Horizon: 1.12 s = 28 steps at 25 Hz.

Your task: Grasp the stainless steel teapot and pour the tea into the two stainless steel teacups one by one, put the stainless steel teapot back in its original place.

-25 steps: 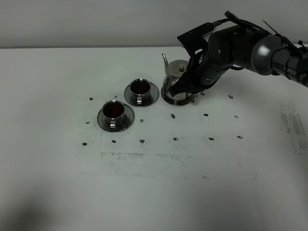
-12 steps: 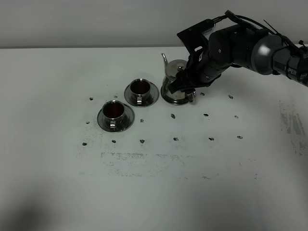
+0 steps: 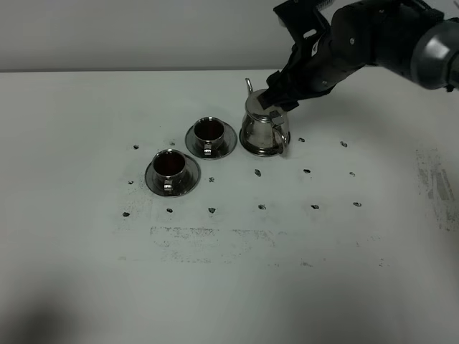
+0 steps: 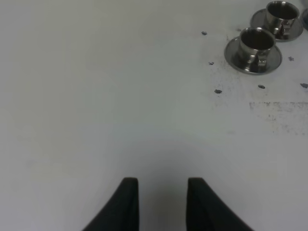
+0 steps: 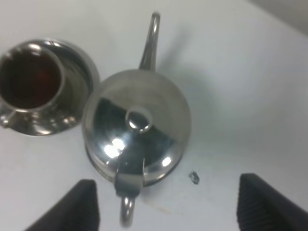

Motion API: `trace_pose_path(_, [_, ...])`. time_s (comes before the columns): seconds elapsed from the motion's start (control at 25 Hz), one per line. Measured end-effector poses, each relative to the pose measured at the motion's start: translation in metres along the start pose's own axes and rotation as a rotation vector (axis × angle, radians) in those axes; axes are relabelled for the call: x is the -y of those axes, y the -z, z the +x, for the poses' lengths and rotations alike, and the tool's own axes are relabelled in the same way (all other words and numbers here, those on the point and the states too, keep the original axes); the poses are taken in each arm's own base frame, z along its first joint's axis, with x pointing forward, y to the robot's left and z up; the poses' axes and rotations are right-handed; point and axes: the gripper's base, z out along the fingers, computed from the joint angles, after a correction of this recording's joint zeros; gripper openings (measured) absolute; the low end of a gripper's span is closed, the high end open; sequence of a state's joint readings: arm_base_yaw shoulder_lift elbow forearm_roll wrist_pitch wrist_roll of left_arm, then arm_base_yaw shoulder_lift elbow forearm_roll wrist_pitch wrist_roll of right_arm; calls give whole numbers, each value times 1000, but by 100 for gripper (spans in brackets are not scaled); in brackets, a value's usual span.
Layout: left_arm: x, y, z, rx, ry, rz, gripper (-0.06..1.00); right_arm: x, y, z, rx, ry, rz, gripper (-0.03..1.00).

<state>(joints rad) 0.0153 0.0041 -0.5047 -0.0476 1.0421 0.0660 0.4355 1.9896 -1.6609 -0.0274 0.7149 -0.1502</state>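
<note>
The stainless steel teapot point(image 3: 263, 130) stands upright on the table point(image 3: 259, 153), spout towards the back, handle towards the front. My right gripper point(image 3: 278, 100) is open and empty, just above and behind the lid. In the right wrist view the teapot point(image 5: 138, 127) lies below, between the wide-apart fingers point(image 5: 83, 207). Two steel teacups on saucers stand left of the teapot, the near cup point(image 3: 171, 166) and the far cup point(image 3: 209, 132), both holding dark reddish tea point(image 5: 30, 77). My left gripper point(image 4: 162, 197) is open and empty over bare table, far from the cups point(image 4: 256, 43).
The white table point(image 3: 287, 251) has small dark marks and smudges around the cups and in front of them. The far cup's saucer point(image 3: 228, 140) almost touches the teapot. The left arm is out of the exterior view.
My right gripper has risen up and back from the teapot's handle to above the lid. The teapot has stayed on the table. The cups have not moved.
</note>
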Motion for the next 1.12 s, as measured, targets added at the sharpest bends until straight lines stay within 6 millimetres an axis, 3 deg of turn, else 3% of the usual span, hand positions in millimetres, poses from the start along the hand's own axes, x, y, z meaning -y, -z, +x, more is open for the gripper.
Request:
trace_pose_path(0.16, [0, 0, 0, 0, 0, 0, 24, -6, 42, -2, 6, 8, -8, 52])
trace_pose_path(0.28, [0, 0, 0, 0, 0, 0, 24, -19, 68, 12, 39, 12, -36, 47])
trace_pose_path(0.6, [0, 0, 0, 0, 0, -1, 24, -24, 139, 102, 33, 17, -16, 31])
trace_pose_path(0.92, [0, 0, 0, 0, 0, -1, 24, -32, 211, 160, 129, -18, -29, 20])
trace_pose_path(1.12, [0, 0, 0, 0, 0, -1, 24, -32, 241, 229, 91, -158, -33, 18])
